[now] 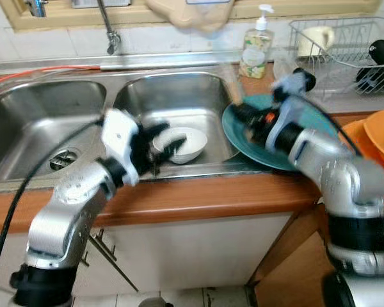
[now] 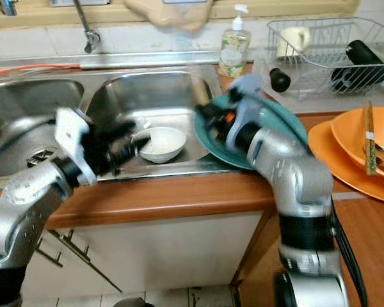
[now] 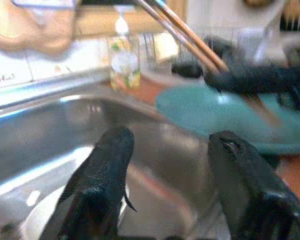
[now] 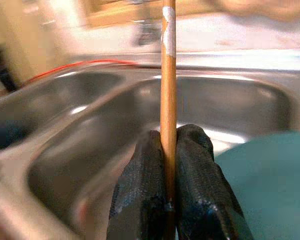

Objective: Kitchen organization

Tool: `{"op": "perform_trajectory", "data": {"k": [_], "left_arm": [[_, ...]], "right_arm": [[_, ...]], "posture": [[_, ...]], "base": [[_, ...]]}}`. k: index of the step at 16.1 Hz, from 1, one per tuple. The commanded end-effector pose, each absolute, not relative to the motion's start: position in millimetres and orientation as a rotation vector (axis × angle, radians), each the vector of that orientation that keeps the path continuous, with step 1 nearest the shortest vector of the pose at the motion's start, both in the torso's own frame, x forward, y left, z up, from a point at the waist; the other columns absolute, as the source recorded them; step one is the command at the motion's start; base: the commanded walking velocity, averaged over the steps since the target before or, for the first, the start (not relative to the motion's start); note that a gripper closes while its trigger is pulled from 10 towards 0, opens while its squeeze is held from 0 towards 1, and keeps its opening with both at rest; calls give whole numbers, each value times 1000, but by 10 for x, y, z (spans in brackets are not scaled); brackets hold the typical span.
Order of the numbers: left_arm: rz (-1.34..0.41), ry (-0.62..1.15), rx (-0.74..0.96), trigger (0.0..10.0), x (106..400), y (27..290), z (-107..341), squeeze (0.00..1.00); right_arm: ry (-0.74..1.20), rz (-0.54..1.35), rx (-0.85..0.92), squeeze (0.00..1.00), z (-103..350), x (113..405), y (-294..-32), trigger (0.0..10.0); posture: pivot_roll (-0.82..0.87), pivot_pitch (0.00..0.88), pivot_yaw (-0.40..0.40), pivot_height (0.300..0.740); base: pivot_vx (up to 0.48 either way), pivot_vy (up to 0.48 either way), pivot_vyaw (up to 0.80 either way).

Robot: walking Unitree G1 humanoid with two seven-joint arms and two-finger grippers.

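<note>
Right claw (image 4: 169, 150) clamped on chopsticks (image 4: 168, 75) above teal plate (image 1: 320, 128) at sink edge, left claw (image 3: 165, 165) spread open over white bowl (image 1: 182, 144) in basin; likely mid-transfer, next needing the left claw to take them.

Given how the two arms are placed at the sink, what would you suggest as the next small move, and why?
I'd probably have the right gripper bring its chopsticks over the basin to the left gripper. Its jaws are shut on them above the teal plate, at the sink's right edge. The left gripper, jaws open, hangs over the white bowl and can come to take the chopsticks.
</note>
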State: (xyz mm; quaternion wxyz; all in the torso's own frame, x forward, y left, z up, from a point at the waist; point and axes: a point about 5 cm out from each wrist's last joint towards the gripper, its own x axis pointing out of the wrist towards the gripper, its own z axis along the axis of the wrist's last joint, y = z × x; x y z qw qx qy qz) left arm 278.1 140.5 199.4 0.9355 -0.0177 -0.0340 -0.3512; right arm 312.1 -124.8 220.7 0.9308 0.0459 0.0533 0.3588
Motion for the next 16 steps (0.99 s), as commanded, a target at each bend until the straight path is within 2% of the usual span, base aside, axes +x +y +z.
{"op": "perform_trajectory", "data": {"k": [1,2,4,5,6,7,8,13,15,16], "left_arm": [[-693,-77,-82,10000,2817,1448,2025,749],[-696,-94,-172,10000,2830,1448,2053,0],[-744,-103,-315,10000,2821,1408,2069,0],[-783,-96,-387,6706,2803,1367,2056,0],[-797,-80,-449,2902,2802,1338,2028,0],[-790,-66,-491,1922,2815,1324,2006,0],[-767,-47,-512,0,2848,1310,1971,0],[-781,-32,-537,0,2868,1246,1943,0],[-828,-58,-563,0,2835,1211,1988,0],[-844,-56,-558,471,2818,1205,1988,0]], "right_arm": [[50,833,62,0,2284,3025,-1163,0],[45,913,43,0,2275,2927,-1112,0],[53,1005,8,0,2231,2813,-1053,0],[58,1043,-15,0,2199,2764,-1016,0],[60,1074,-32,0,2172,2726,-981,0],[61,1088,-38,0,2158,2708,-964,0],[59,1097,-47,0,2154,2695,-939,0],[59,1098,-61,0,2129,2680,-884,0],[67,1040,-70,0,2108,2735,-886,0],[63,1024,-66,0,2114,2752,-889,0]], "posture": [[-4,0,60,740],[-8,0,62,740],[-6,0,58,740],[-6,0,58,740],[-8,0,59,740],[-9,0,60,740],[-10,0,61,740],[-14,0,66,740],[-12,0,67,740],[-12,0,67,740]], "base": [[0,0,0],[0,0,0],[0,0,0],[0,0,0],[0,0,0],[0,0,0],[0,0,0],[0,0,0],[0,0,0],[0,0,0]]}}
